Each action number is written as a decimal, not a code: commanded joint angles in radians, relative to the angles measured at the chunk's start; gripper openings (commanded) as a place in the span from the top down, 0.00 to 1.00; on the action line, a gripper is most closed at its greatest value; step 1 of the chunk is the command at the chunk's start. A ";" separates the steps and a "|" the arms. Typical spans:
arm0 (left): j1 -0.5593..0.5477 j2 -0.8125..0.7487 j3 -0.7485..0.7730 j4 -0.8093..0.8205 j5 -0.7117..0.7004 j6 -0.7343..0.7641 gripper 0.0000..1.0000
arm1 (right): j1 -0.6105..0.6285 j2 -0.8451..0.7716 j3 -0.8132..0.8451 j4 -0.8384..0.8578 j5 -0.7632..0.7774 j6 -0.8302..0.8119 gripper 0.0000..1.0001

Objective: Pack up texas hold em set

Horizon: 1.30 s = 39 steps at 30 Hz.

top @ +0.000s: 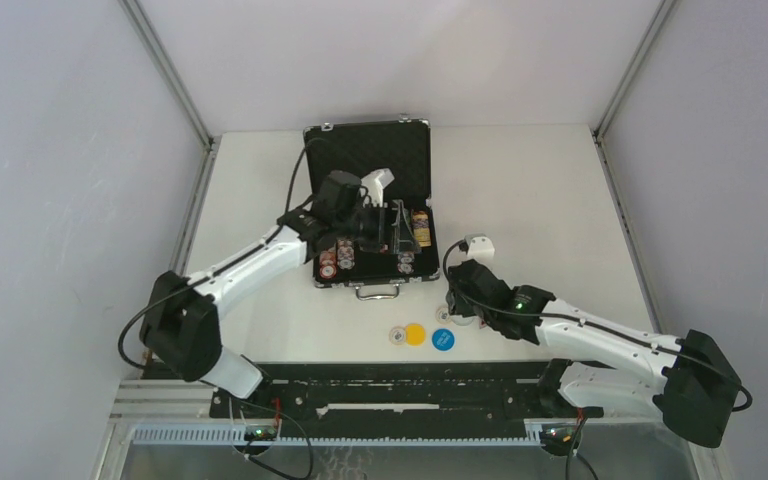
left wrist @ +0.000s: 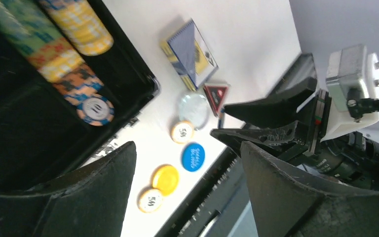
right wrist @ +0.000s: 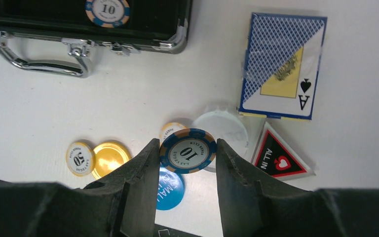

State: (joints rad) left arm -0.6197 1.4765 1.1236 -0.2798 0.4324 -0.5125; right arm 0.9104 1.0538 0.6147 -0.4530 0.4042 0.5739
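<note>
2 grippers: the left gripper (left wrist: 187, 150) hangs wide open, empty, over the open briefcase (top: 370, 155). Near right, the right gripper (right wrist: 186, 148) pinches a blue-rimmed 10 chip (right wrist: 188, 154).

White table (top: 550, 190), open black briefcase (top: 370, 160) at its far middle, card deck (right wrist: 282, 64) off the case's front corner, red-black triangle token (right wrist: 279, 158) and white button (right wrist: 227, 129) just beside the deck, blue button (right wrist: 170, 190), yellow button (right wrist: 109, 157) touching a loose chip (right wrist: 79, 158)

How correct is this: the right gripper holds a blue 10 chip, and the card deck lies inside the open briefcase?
Not quite. The right wrist view shows the card deck lying on the table, outside the open briefcase. The rest holds: the right gripper holds the blue 10 chip.
</note>
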 commanded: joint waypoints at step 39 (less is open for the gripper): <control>-0.052 0.331 0.187 -0.108 0.454 0.036 0.41 | 0.093 0.115 0.184 0.191 -0.034 -0.287 0.59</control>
State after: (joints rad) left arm -0.6540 1.8015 1.2373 -0.3748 0.8463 -0.5125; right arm 0.9951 1.1694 0.7494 -0.3183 0.3752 0.3073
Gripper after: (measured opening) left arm 0.605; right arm 0.487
